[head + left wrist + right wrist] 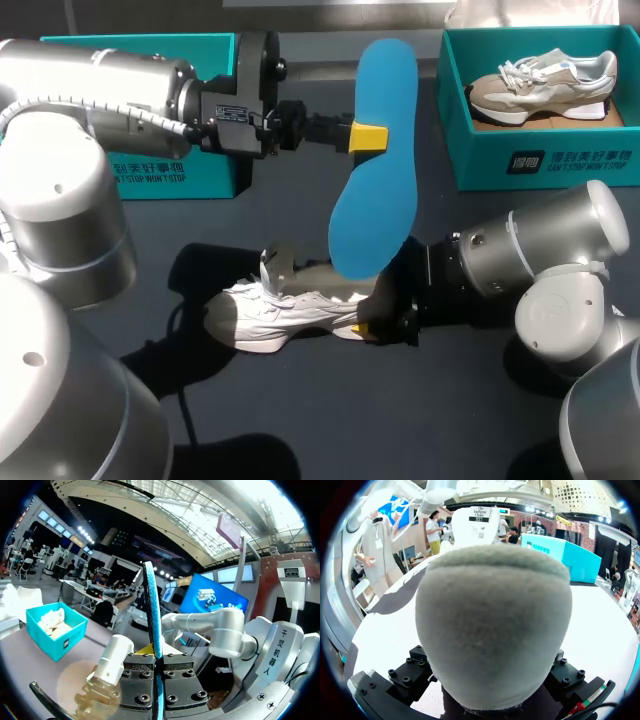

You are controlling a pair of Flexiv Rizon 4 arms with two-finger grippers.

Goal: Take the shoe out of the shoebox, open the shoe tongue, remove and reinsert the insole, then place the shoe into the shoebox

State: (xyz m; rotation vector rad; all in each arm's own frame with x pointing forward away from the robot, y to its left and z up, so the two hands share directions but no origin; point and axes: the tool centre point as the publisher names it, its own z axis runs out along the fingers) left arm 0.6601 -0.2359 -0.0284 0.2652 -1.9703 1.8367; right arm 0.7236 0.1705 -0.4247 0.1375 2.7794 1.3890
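— Head view, quick: what is being gripped, and where?
— The blue insole (380,190) is being pinched near its middle by the left gripper (368,137). It is hanging upright in the air, wider end lowest, over the white shoe (270,310). The shoe is sitting out on the table (400,430), apart from both boxes. Its heel is being clamped by the right gripper (378,322), as far as can be judged. In the right wrist view the grey heel is filling the gap between the jaws.
— Step in hand?
— Reinsertion is being judged as next. The wider end is best being tilted toward the shoe's opening and fed in shallow under the tongue, with the heel end being pressed down last. The shoe is better being held firm throughout, and the pinch on the insole not being loosened until the front is seated. Folding or snagging on the tongue is being flagged as the risk.
— Writing?
— Black print is showing on the front walls of the right shoebox (540,160), which has a second shoe (545,82) in it, and the left shoebox (190,175). None of it is being read off.
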